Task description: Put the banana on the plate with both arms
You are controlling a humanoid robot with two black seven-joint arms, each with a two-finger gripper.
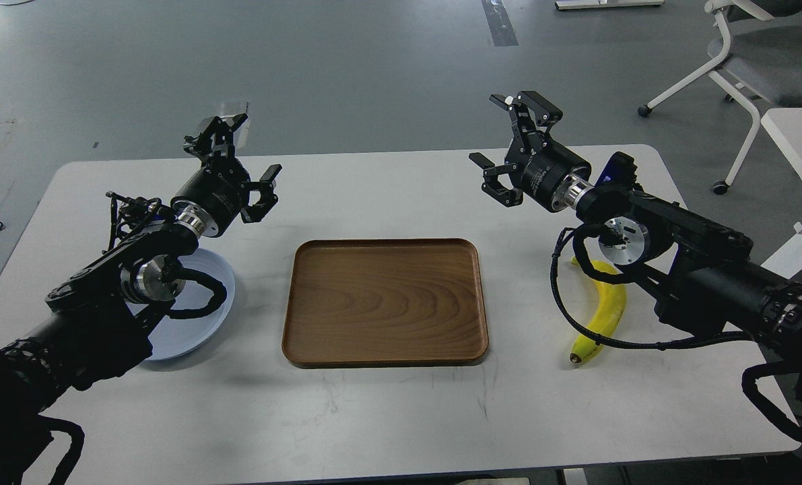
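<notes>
A yellow banana (605, 311) lies on the white table at the right, partly under my right arm and its cable, dark tip toward the front. The pale blue plate (205, 323) sits at the left, largely covered by my left forearm. My left gripper (242, 148) hovers open above the table behind the plate, nothing between its fingers. My right gripper (505, 131) is raised and open above the table's back right, well behind and left of the banana, holding nothing.
A brown wooden tray (385, 301) with rounded corners lies empty in the table's middle, between plate and banana. The white table (387, 417) extends well past the banana on the right. A white office chair (764, 60) and another table's corner stand on the grey floor beyond.
</notes>
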